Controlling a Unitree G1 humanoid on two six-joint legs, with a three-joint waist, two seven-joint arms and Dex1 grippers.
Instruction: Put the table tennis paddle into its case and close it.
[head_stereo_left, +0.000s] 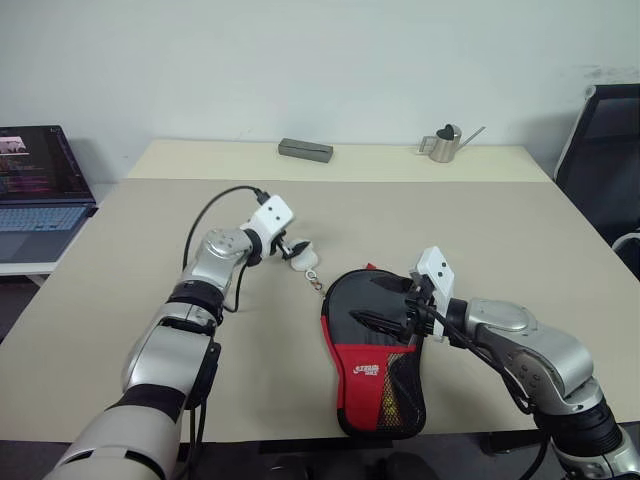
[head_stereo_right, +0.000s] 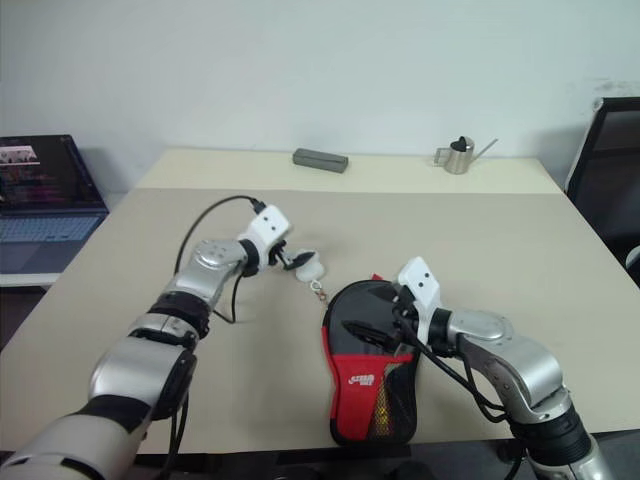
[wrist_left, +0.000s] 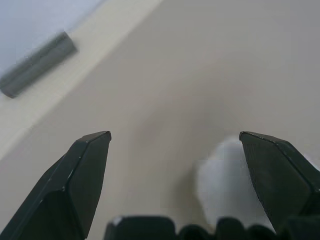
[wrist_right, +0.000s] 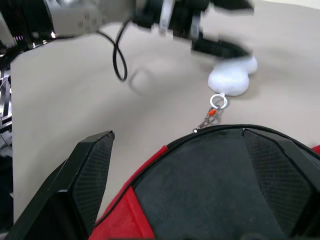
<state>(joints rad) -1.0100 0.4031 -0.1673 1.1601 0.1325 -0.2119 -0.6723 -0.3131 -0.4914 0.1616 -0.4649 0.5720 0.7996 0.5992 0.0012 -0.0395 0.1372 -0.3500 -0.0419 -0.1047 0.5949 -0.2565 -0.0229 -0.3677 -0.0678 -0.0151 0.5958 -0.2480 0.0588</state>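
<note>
grey box (head_stereo_left: 305, 150), watering can (head_stereo_left: 443, 143) behind case (head_stereo_left: 372, 350)

Left arm extended forward, left gripper (head_stereo_left: 288, 246) fingers spread wide, right arm bent inward, right gripper (head_stereo_left: 385, 322) likewise agape

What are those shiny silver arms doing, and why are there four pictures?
They are a robot's two arms. Two pictures come from cameras in its head, looking down at a beige table. The other two come from cameras on its wrists, so you see black fingers poking up.

On the table lies a black and red paddle-shaped fabric case with a white fluffy charm. Further back are a small grey box and a little metal watering can.

The left tool is open beside the charm. The right tool is open above the case. Neither holds anything yet.
</note>
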